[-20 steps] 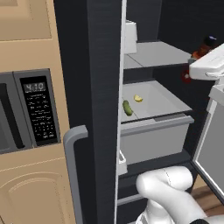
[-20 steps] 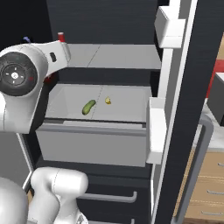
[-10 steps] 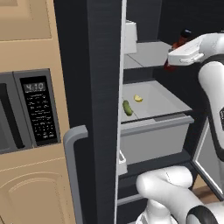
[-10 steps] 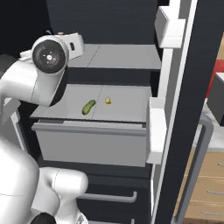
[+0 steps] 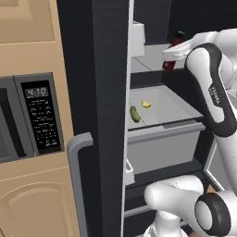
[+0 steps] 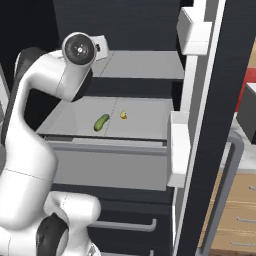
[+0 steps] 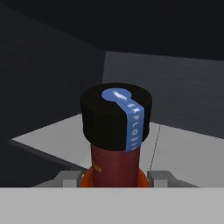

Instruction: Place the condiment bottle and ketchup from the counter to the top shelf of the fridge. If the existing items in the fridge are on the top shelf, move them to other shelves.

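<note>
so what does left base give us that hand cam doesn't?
Left base alone: the pickle and yellow wedge lying apart on the shelf below the top one, plus the microwave. Hand view alone: the black cap with its blue strip. Shared: the condiment bottle held in the hand, and the top shelf.

Rendered home kitchen, w/ tall black fridge (image 5: 109,92) standing open: grey inner shelves, pull-out drawer (image 6: 107,167), white door bins (image 6: 181,150), grey bar handle (image 5: 78,180). Built-in microwave (image 5: 28,118) w/ keypad set in tan wood cabinetry (image 5: 32,194) just beside fridge; tan drawers (image 6: 237,220) w/ silver handles at far right. Food bits on a fridge shelf: green pickle (image 6: 101,122) near yellow wedge (image 6: 123,115).
</note>
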